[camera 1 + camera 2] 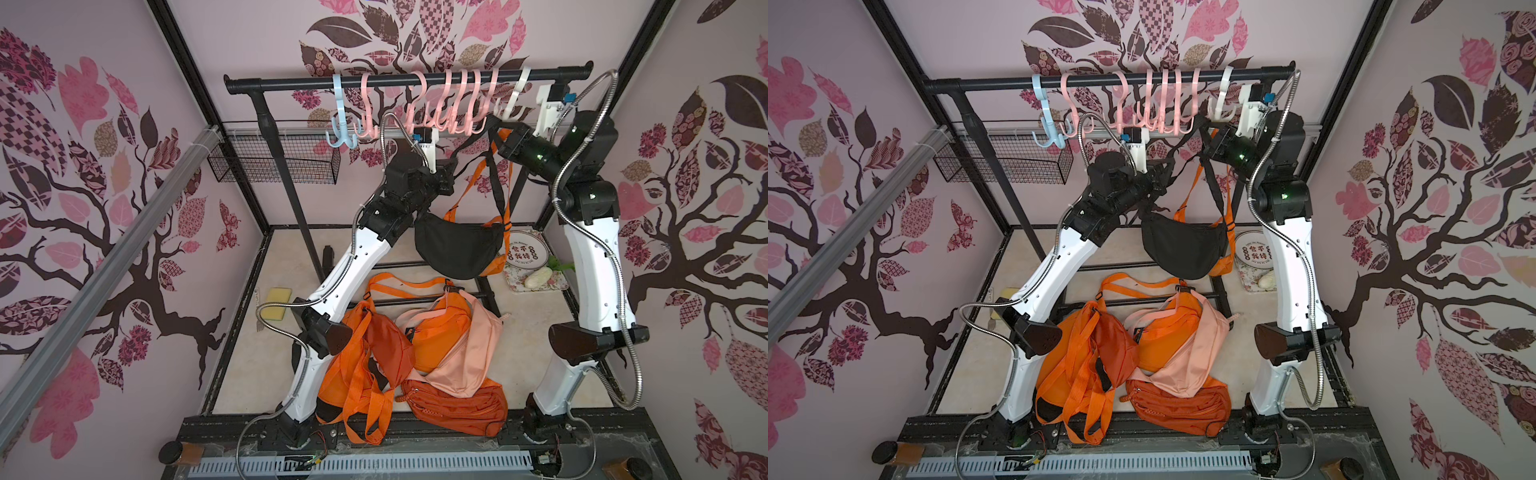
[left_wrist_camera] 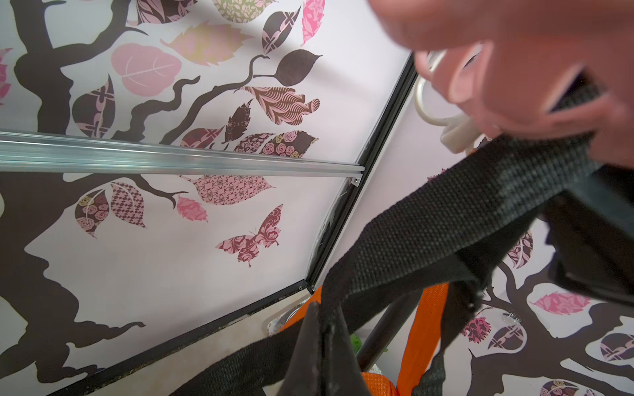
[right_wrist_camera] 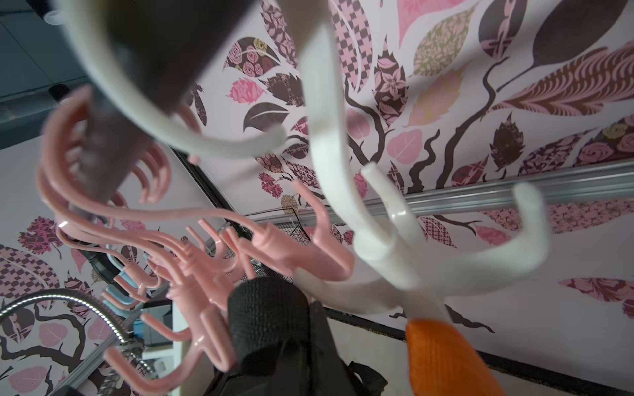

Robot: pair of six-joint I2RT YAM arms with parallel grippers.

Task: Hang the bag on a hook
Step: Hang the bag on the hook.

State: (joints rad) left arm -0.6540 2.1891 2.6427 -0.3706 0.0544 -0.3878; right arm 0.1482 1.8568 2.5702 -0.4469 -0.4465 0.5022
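Observation:
The black bag [image 1: 457, 249] [image 1: 1179, 249] hangs in mid-air by its black webbing strap [image 2: 446, 219] [image 3: 267, 308]. My left gripper [image 1: 452, 165] [image 1: 1165, 170] [image 2: 322, 343] is shut on one part of the strap. Higher up, my right gripper [image 1: 498, 135] [image 1: 1206, 141] [image 3: 302, 329] is shut on the strap, which is folded over its tip. That tip sits just under the prongs of the pink hooks [image 1: 453, 99] [image 3: 219, 260], beside the white hook [image 1: 517, 93] [image 1: 1223, 93] [image 3: 394, 240]. All the hooks hang from the black rail [image 1: 291, 83].
An orange bag [image 1: 496, 262] hangs behind the black one, and its strap [image 3: 442, 356] shows near the white hook. Several orange and peach bags [image 1: 415, 353] are piled on the floor between the arms. A wire basket [image 1: 274, 162], a blue hook [image 1: 338, 108], a plate [image 1: 528, 253] and a yellow sponge [image 1: 277, 303] are also present.

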